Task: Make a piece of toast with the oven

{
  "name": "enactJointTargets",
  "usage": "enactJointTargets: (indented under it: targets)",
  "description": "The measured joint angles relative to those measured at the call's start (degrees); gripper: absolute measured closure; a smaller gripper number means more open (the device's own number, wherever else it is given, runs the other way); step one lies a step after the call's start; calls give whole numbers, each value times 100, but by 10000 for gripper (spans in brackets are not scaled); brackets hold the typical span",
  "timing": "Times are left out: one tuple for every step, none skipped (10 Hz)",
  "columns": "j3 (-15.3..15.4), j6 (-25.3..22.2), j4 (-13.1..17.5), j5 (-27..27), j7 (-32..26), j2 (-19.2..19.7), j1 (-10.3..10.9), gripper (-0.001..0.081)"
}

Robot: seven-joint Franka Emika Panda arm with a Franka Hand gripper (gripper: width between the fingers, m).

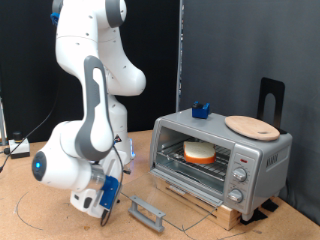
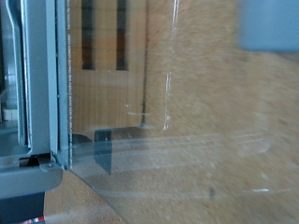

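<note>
The toaster oven (image 1: 222,158) is seen at the right of the exterior view, standing on the cork-topped table (image 1: 40,215), with its glass door (image 1: 172,196) folded fully down so that the pane lies flat in front of the cavity and the door handle (image 1: 146,212) projects toward the near left. The door appears to be held in this lowered position so that the wire rack (image 1: 195,166) is exposed and the interior is accessible. The piece of toast (image 1: 197,152) is seen inside the cavity, resting on the rack, its orange-brown crust at the bottom and its pale face upward; loading therefore appears to be done, while the door is not yet closed. On the oven roof, a small blue object (image 1: 202,110) is placed toward the left and a round wooden board (image 1: 252,127) toward the right, both clear of the door's travel. The gripper (image 1: 106,199) is positioned low over the table, just beside the door handle on its left, well apart from the toast, which lies up and to the right of the jaws inside the oven. In the wrist view the lowered glass pane (image 2: 168,140) and the oven's front frame (image 2: 42,84) fill the picture. Nothing is seen between the fingers; whether the jaws are released or clenched cannot be told.
</note>
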Motion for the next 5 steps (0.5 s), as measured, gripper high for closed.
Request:
enactJointTargets:
  targets:
    - [95, 51, -114, 11, -28, -32, 45, -3]
    - [166, 64, -217, 41, -57, -83, 70, -3]
    - [218, 36, -299, 91, -88, -142, 69, -3]
    - [229, -78, -350, 138, -105, -234, 59, -3]
    - [223, -274, -362, 180, -134, -337, 11, -3]
